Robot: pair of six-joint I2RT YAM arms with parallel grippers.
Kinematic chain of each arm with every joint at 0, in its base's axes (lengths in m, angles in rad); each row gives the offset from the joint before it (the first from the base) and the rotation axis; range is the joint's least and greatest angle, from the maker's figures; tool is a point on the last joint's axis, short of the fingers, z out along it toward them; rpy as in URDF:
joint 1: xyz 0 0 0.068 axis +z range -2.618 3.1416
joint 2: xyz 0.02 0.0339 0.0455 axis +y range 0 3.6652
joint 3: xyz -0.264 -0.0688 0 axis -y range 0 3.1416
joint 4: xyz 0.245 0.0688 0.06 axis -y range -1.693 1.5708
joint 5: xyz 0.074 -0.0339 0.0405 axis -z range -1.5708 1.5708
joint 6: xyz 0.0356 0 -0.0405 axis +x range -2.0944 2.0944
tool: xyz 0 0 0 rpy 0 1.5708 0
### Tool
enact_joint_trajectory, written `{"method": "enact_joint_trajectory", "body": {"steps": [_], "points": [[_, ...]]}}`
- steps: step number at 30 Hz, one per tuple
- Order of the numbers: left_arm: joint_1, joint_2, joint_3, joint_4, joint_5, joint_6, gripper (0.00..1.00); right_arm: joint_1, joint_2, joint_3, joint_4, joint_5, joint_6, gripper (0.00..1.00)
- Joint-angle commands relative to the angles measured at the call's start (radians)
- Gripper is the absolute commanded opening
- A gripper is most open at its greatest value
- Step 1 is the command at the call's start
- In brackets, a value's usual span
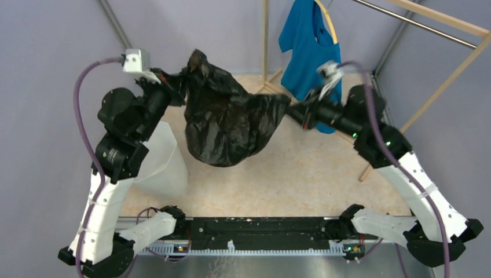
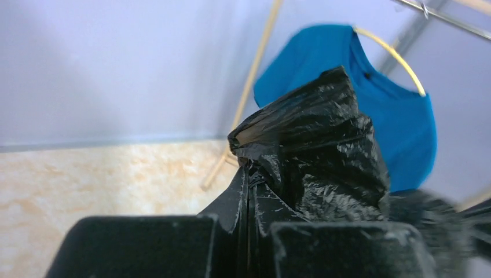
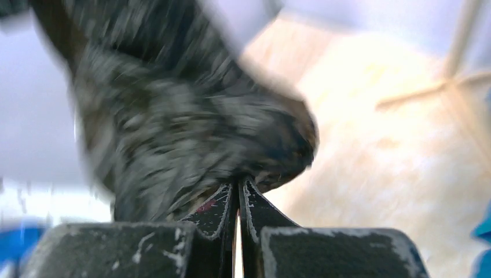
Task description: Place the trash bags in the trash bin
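Note:
The black glossy trash bag hangs in the air, stretched between my two grippers above the table. My left gripper is shut on the bag's upper left edge; the bag bunches up right in front of its jaws. My right gripper is shut on the bag's right edge; the bag is blurred in that view, pinched at the fingertips. The white trash bin stands on the table at the left, below and left of the bag, partly hidden by my left arm.
A blue T-shirt hangs on a hanger from a wooden rack at the back right, just behind my right gripper. It also shows in the left wrist view. Grey walls close in on both sides.

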Motion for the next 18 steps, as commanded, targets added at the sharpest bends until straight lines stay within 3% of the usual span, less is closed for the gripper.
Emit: {"method": "enact_joint_trajectory", "body": {"steps": [1, 3, 4, 8, 10, 14, 18], "points": [[0.002, 0.327, 0.185, -0.196, -0.228, 0.045, 0.0, -0.27, 0.181, 0.206, 0.015, 0.038, 0.234, 0.0], [0.003, 0.538, 0.329, -0.464, -0.264, -0.001, 0.0, -0.296, 0.303, 0.217, -0.098, 0.064, 0.161, 0.0], [-0.001, 0.597, 0.323, -0.546, -0.281, -0.013, 0.0, -0.274, 0.33, 0.191, -0.126, 0.083, 0.116, 0.0], [-0.001, 0.402, -0.044, -0.343, -0.162, 0.056, 0.0, -0.12, 0.198, -0.142, -0.041, 0.18, 0.031, 0.0], [-0.001, 0.291, -0.136, -0.293, -0.086, 0.086, 0.0, -0.079, 0.124, -0.234, -0.031, 0.154, 0.008, 0.0], [-0.001, 0.123, -0.147, -0.255, 0.067, 0.122, 0.0, -0.068, -0.021, -0.263, -0.049, 0.089, -0.02, 0.0], [-0.001, 0.054, -0.099, -0.176, 0.134, 0.119, 0.0, -0.067, -0.059, -0.148, -0.051, 0.061, -0.02, 0.0]]}}
